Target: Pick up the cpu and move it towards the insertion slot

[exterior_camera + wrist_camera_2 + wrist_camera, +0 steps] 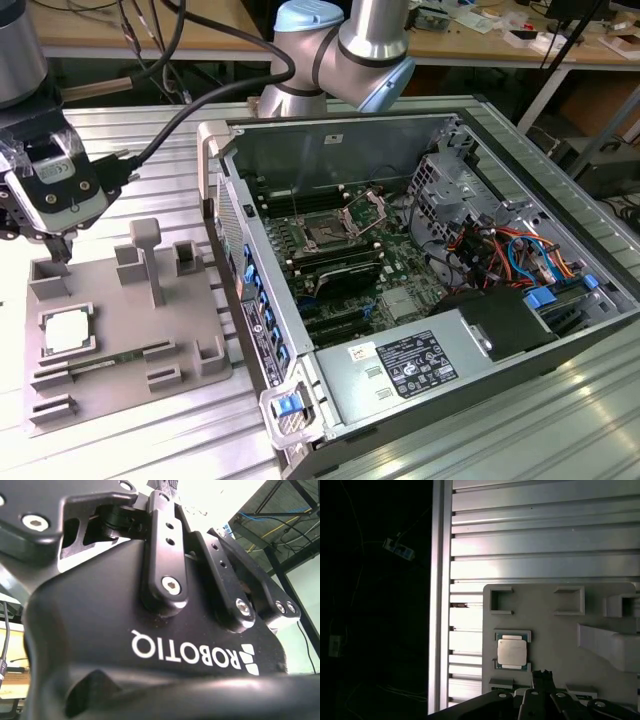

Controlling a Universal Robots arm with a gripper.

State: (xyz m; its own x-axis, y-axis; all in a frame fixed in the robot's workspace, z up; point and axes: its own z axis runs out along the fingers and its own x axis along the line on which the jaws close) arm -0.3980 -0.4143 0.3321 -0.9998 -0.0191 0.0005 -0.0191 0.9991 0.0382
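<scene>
The cpu [68, 330] is a small square chip with a pale metal top. It lies flat in a recess of the grey fixture plate [120, 360] on the exterior view's left, and also appears in the first wrist view [511, 652]. My gripper [62, 252] hangs above the plate's far left corner, behind the cpu and apart from it. Its fingertips [542, 674] are together with nothing between them. The insertion slot [325, 232] is a dark square socket with its shiny frame raised. It sits on the green board inside the open computer case [330, 400].
Grey posts and blocks [150, 255] stand up from the fixture plate beside the gripper. The case's near wall [245, 290] rises between the plate and the socket. Ribbed aluminium table [545, 535] extends around the plate. A cable [180, 125] trails from the wrist.
</scene>
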